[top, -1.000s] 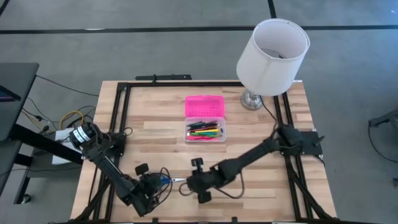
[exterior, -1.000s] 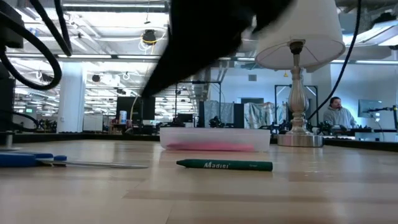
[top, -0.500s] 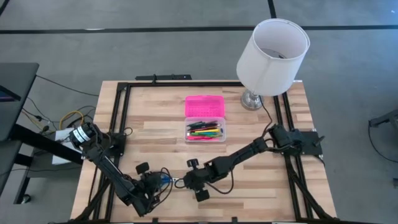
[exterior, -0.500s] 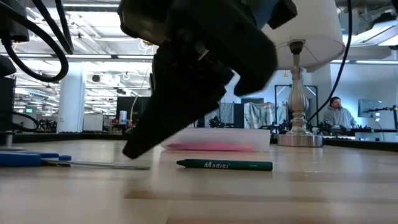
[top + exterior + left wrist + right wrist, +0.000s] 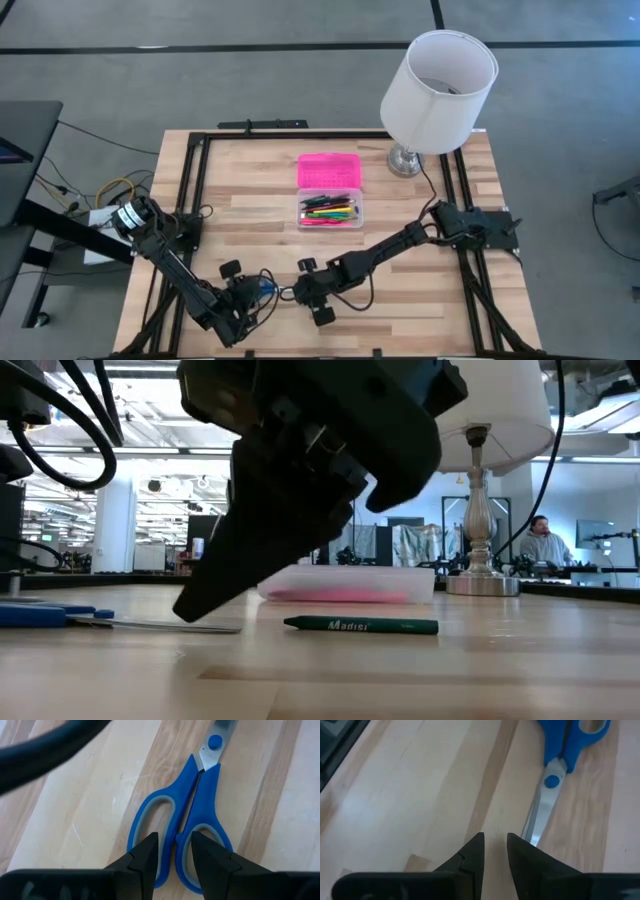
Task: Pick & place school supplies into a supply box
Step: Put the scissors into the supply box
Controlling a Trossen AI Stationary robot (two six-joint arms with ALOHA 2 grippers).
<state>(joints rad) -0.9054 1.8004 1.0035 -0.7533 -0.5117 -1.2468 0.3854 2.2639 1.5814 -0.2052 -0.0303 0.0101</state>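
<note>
The blue-handled scissors [image 5: 192,815] lie flat on the bench [image 5: 420,230] near its front edge. The left tool [image 5: 172,851], slightly spread, straddles the handles. The right tool [image 5: 494,851], narrowly parted, hovers at the blade tip, possibly touching it.

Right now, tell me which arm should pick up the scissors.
Left. The left tool hangs over the blue handles of the scissors, fingers slightly apart and straddling the inner handle edges. The right tool sits at the blade tip, a poorer hold; probably best kept clear.
</note>
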